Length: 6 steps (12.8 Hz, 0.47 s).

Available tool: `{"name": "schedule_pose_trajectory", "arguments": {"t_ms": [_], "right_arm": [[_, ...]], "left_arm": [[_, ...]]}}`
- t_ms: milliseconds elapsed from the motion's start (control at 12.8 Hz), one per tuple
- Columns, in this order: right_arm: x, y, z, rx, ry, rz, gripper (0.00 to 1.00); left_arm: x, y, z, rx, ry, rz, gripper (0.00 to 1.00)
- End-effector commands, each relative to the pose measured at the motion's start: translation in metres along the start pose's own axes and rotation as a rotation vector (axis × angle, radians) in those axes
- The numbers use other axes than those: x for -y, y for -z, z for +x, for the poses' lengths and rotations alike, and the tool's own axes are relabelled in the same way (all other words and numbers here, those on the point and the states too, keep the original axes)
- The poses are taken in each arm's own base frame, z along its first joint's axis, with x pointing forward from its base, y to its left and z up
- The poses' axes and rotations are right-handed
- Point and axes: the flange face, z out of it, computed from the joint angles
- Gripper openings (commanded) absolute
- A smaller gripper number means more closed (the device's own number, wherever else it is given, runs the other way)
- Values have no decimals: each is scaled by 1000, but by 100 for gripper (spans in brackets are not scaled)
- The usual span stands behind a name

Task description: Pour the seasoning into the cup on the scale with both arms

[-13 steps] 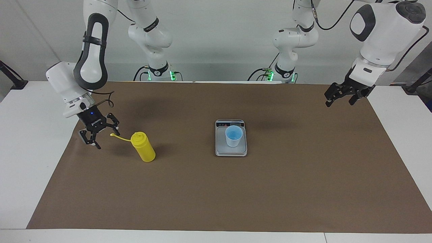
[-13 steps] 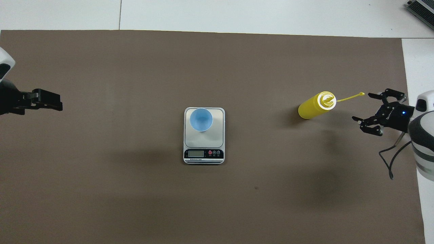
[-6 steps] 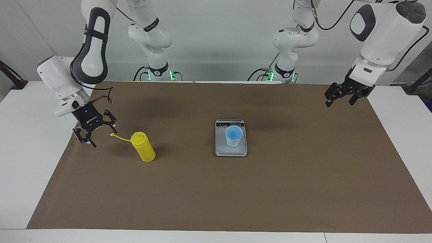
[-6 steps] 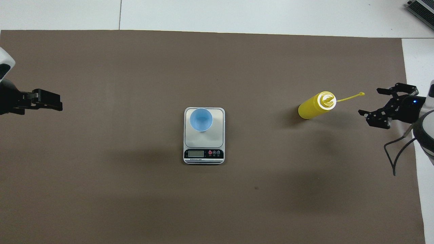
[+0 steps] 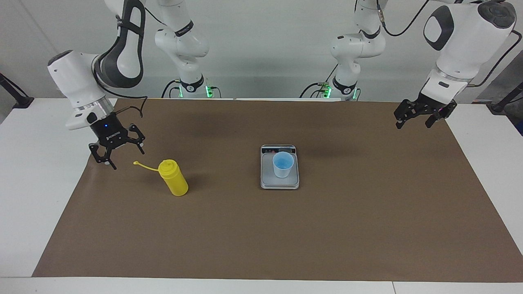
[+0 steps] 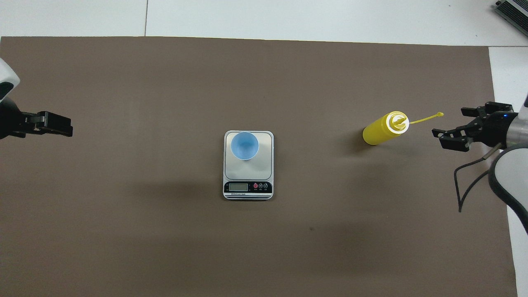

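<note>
While both arms hang above its ends, a white worktop (image 5: 24,196) covered by a brown mat (image 5: 286,237) carries three small things, and the scale serves as the landmark for all places given.

Largest are the two white arms. One comes from the base toward the right arm's end of the worktop; its right claw (image 5: 115,153) (image 6: 456,131) hangs in the air over the mat's edge, well apart from the scale, with its fingers spread and nothing between them. It is close to the seasoning bottle's strap tip without touching it. At the other end, the left claw (image 5: 413,118) (image 6: 57,126) hangs over the mat's edge, also well apart from the scale; its fingers are parted.

At the mat's middle lies the scale (image 5: 267,181) (image 6: 264,165), display strip on the edge nearer the robots.

Standing upright toward the right arm's end from the scale is the seasoning (image 5: 174,179) (image 6: 381,131), its thin strap pointing away from the scale.

Smallest, the cup (image 5: 282,165) (image 6: 244,145) stands upright on the scale's platform.
</note>
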Motion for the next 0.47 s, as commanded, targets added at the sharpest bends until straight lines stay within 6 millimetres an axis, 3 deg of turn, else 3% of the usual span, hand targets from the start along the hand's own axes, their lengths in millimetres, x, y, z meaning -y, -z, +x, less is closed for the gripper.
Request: {"name": "schedule_pose_trajectory", "arguments": {"t_ms": [0, 389], "right_arm": [[10, 19, 17, 44, -132, 1, 100], [43, 39, 59, 122, -352, -77, 100]], "left_arm": [[1, 1, -6, -13, -19, 20, 100], [-2, 1, -7, -9, -31, 43, 100]]}}
